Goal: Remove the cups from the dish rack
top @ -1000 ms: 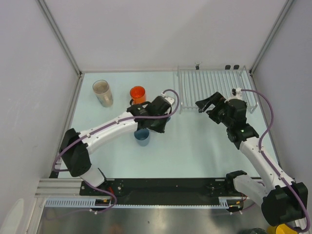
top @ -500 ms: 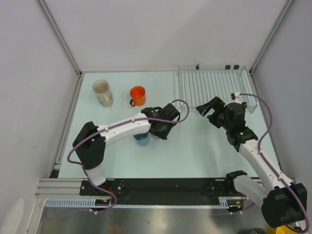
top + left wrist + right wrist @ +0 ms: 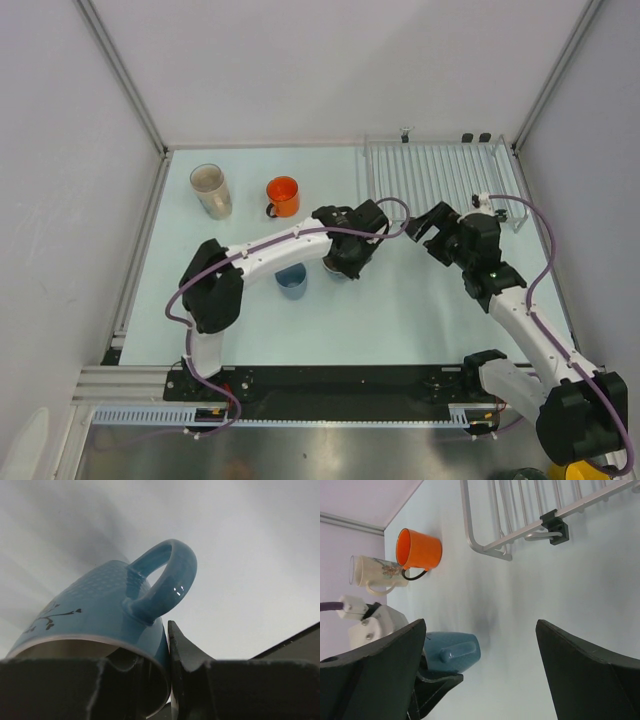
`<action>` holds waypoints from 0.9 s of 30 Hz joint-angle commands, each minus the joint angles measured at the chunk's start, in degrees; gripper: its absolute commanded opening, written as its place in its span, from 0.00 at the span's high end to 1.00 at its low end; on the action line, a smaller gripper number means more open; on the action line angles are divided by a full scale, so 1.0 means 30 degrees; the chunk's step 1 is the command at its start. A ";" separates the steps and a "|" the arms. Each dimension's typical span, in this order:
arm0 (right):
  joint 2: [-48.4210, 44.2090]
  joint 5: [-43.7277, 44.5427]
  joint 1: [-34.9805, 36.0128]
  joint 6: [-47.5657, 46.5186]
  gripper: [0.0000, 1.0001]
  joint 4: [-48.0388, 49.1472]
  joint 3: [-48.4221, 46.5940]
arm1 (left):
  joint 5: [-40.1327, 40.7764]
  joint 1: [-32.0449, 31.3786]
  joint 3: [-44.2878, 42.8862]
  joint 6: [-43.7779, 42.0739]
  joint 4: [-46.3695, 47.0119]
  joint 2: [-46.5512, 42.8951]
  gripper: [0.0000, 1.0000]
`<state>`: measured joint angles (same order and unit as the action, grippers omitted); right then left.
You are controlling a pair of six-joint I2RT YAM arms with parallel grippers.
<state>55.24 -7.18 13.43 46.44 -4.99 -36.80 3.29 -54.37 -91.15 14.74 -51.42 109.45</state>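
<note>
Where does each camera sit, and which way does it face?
Top: above, behind, looking down on the table; left arm and right arm show.
Left wrist: on the left gripper, facing the blue mug clamped in its fingers.
Right wrist: on the open right gripper, facing across the table toward the orange mug and rack.
Shared: both wrists see the blue mug.

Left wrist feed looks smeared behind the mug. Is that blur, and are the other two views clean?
Left wrist view: the background is streaked with blur, but the blue mug is sharp, with small glare spots on its handle. Right wrist view: the rack and orange mug are crisp, no glare. Top view: evenly lit and sharp, shadows soft.
</note>
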 commanded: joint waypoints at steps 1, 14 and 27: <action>0.0394 -0.0360 0.0006 -0.0126 0.04 0.0844 0.0136 | -0.0744 -0.0100 -0.2890 -0.0637 -0.1608 0.0517 1.00; 0.0717 -0.1005 -0.0551 -0.0302 0.04 0.1225 0.0283 | 0.0075 -0.0129 -0.2079 -0.0139 -0.3632 0.0637 1.00; 0.0219 -0.1093 -0.0727 -0.0390 0.04 0.1079 0.0459 | -0.0862 -0.0275 0.1204 0.0301 -0.0850 0.0168 1.00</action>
<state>57.41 -9.98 11.49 46.41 -2.87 -34.94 1.30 -54.89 -89.08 15.03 -58.02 112.66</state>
